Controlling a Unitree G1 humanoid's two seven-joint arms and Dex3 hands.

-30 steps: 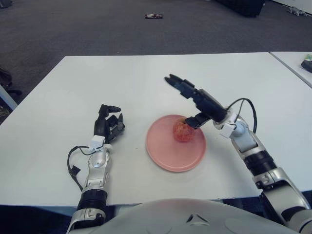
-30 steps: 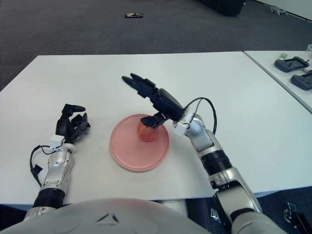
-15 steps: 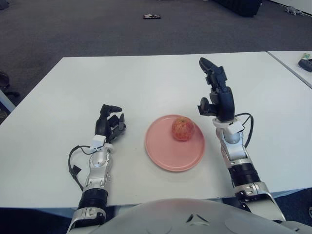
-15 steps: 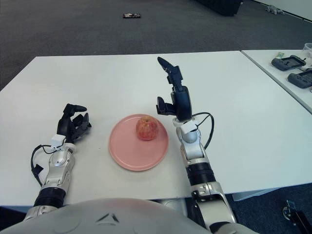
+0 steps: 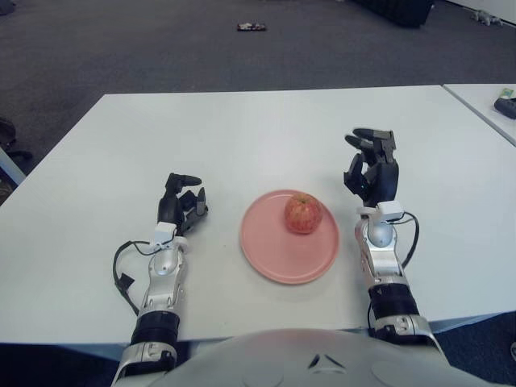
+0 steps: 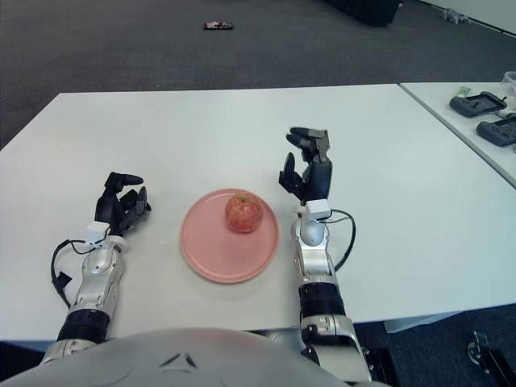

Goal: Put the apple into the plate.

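A red apple (image 5: pixel 302 213) sits upright on the far right part of a pink plate (image 5: pixel 270 254) near the table's front edge. My right hand (image 5: pixel 372 165) hovers above the table just right of the plate, apart from the apple, fingers loosely curled and holding nothing. My left hand (image 5: pixel 181 201) lies parked on the table left of the plate, fingers relaxed and empty.
The white table (image 5: pixel 242 137) stretches far behind the plate. A second table with dark devices (image 6: pixel 484 113) stands at the right. A small dark object (image 5: pixel 253 27) lies on the carpet beyond.
My right hand let go of the apple, swung away to the right of the plate and sank a little, still above the table, its fingers curling in. The apple stays on the plate.
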